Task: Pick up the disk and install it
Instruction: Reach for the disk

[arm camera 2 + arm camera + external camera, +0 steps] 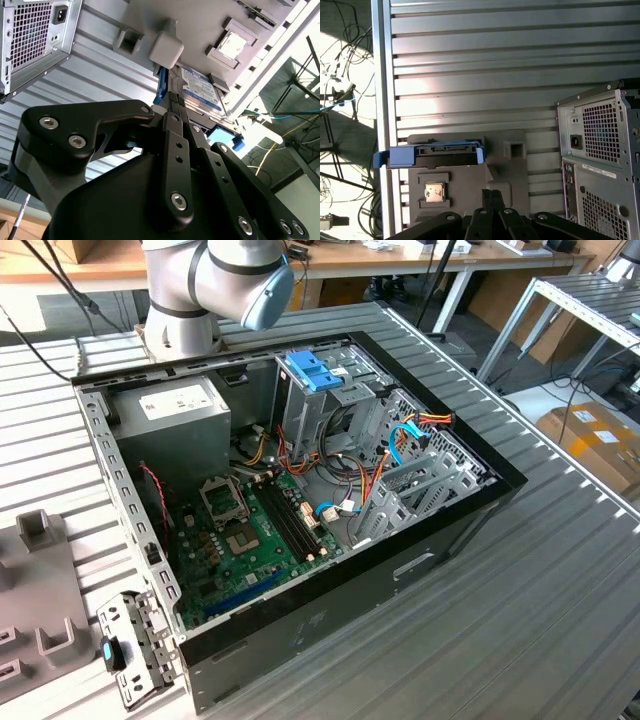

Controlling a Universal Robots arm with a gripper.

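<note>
disk partly behind the jaws

An open computer case (green motherboard, grey power-supply box inside) sits on the slatted desk near a grey holder.

disk half behind gripper, arm cropped
</note>
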